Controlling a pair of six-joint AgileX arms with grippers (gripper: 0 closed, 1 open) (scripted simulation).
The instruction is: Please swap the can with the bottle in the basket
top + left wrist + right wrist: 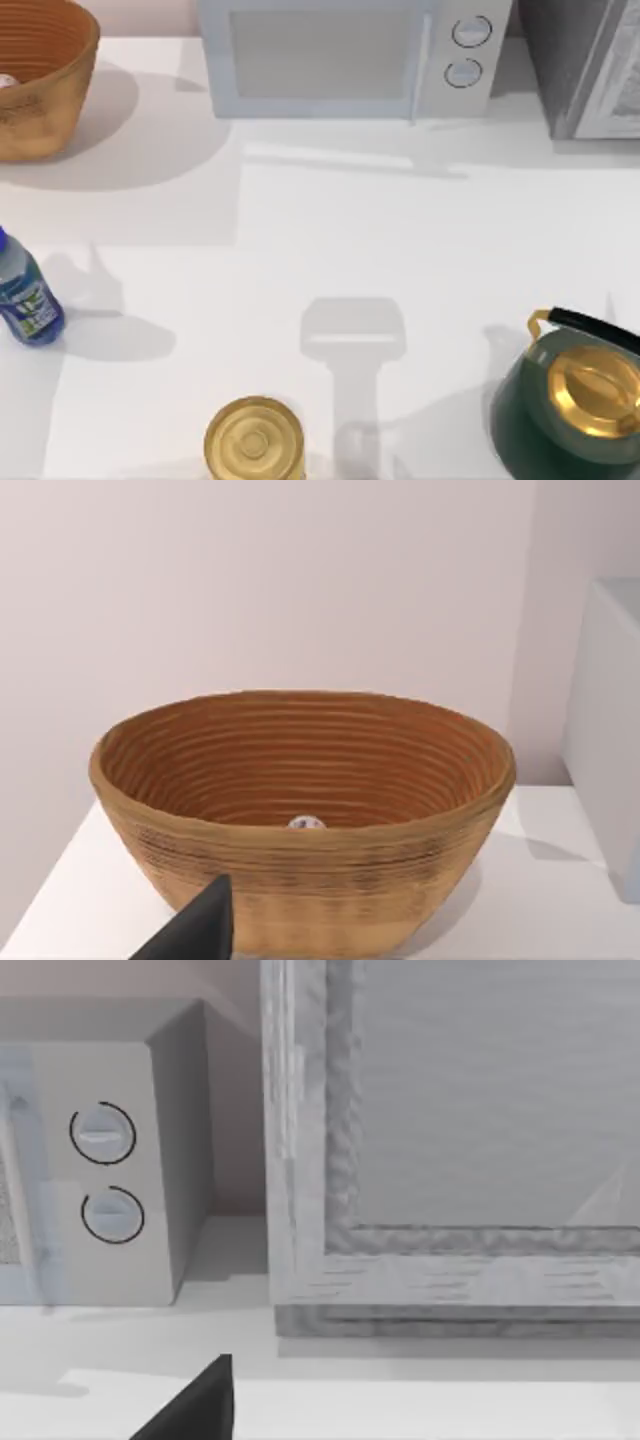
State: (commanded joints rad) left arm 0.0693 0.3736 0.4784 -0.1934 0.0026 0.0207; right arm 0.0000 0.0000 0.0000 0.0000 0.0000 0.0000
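Observation:
The orange-brown woven basket (40, 110) stands at the table's far left corner. Low inside it, a small white bit of the can (6, 80) shows; the rest is hidden by the basket's wall. In the left wrist view the basket (300, 880) is straight ahead, with the can (306, 823) peeking over the near rim. The blue bottle (27, 300) stands upright at the left edge, nearer the front and outside the basket. A dark part of my left gripper (200, 930) hangs in front of the basket. A dark part of my right gripper (195, 1405) faces the back right corner.
A white microwave (350, 55) stands along the back and a grey cabinet (590, 65) at the back right. A wide gold tin (254, 440) sits at the front edge. At the front right stands a dark green kettle (575, 405) with a gold lid.

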